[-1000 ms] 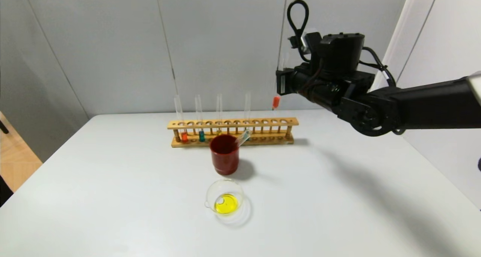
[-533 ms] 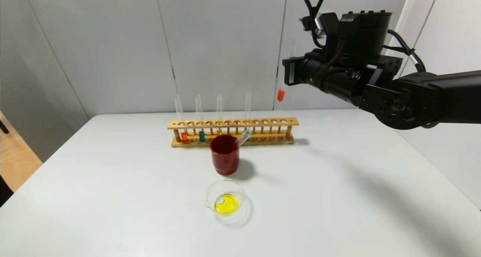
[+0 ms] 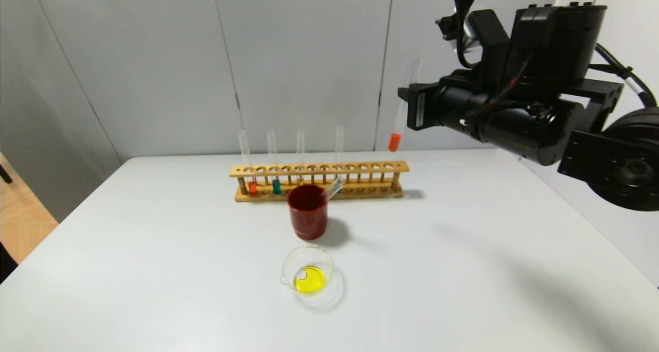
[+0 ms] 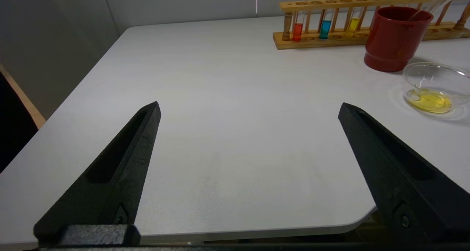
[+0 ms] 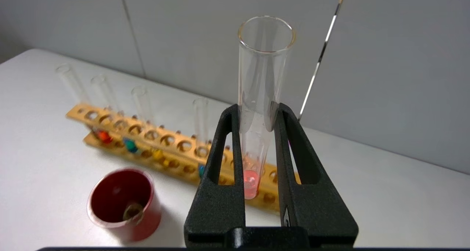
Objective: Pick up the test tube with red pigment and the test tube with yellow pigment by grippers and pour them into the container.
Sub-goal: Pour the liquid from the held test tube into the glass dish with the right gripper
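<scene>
Nearest the front edge of the worktop (image 3: 154,269), toward its left corner, the left end effector (image 4: 249,111) hovers low with its two black fingers (image 4: 121,163) spread wide apart, released and holding nothing. Farther in, roughly midway between the left and right edges, stands the container (image 3: 307,275), a low clear glass dish with a small spout, holding a shallow pool of yellow liquid. Just behind it, apart from it, sits a dark red cup (image 3: 308,211) with an emptied clear tube (image 3: 332,189) leaning out over its rim. Behind the cup, nearer the back edge, a wooden rack (image 3: 319,180) runs parallel to that edge. Its left-hand holes carry upright tubes: one with orange liquid (image 3: 252,187), one with teal liquid (image 3: 276,186), and the test tube with yellow pigment (image 4: 354,24), whose yellow column shows in the left wrist view. A fourth tube (image 3: 339,146) stands farther right in the rack. Above the rack's right end, near the back right part of the worktop, the right end effector (image 5: 258,115) is clenched on the test tube with red pigment (image 3: 395,141), fingers (image 5: 227,152) pressing its glass from both sides. The tube hangs nearly upright, mouth uppermost, well clear of the rack, its red column at the rounded bottom.
</scene>
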Controlling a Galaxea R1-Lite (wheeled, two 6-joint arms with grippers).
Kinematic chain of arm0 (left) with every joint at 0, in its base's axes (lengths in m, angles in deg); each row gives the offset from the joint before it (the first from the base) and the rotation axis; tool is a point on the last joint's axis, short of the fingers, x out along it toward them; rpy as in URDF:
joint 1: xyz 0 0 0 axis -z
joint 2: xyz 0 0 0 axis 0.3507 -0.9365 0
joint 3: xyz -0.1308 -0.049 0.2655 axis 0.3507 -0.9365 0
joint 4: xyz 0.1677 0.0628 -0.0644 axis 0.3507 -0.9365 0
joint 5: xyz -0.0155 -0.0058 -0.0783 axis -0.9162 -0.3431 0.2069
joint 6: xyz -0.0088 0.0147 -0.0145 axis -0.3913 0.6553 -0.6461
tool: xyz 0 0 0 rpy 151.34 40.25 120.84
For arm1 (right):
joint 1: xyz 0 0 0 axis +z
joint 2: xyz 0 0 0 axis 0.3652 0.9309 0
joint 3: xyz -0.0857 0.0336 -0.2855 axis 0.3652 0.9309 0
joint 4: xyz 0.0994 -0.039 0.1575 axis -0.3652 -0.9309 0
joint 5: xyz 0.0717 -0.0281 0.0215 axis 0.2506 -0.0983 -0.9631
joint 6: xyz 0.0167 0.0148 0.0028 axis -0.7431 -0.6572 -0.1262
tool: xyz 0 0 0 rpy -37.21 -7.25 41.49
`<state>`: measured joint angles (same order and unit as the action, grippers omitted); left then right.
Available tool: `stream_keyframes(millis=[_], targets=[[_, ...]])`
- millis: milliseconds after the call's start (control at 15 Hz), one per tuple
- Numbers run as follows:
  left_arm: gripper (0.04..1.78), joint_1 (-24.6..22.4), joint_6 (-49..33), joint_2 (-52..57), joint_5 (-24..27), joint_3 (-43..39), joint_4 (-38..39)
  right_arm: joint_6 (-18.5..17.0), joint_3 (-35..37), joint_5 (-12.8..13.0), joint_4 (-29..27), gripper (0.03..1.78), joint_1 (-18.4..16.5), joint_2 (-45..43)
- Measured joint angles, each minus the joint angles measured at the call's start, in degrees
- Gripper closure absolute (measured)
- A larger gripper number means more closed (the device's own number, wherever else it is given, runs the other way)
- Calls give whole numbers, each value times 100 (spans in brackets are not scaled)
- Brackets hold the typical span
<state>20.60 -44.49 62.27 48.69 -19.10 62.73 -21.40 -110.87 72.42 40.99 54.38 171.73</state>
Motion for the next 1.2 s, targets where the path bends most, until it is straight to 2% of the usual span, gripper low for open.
stream_keyframes(millis=[600, 1000, 1200], targets=[[11, 2, 0, 0, 0, 0, 2, 111, 1435, 22, 22, 154, 546, -1172], [11, 2, 0, 0, -2, 0, 2, 332, 2287, 27, 101, 154, 1056, -1224], [11, 0, 2, 0, -2, 0, 0, 527, 2516, 5, 105, 154, 1169, -1078]])
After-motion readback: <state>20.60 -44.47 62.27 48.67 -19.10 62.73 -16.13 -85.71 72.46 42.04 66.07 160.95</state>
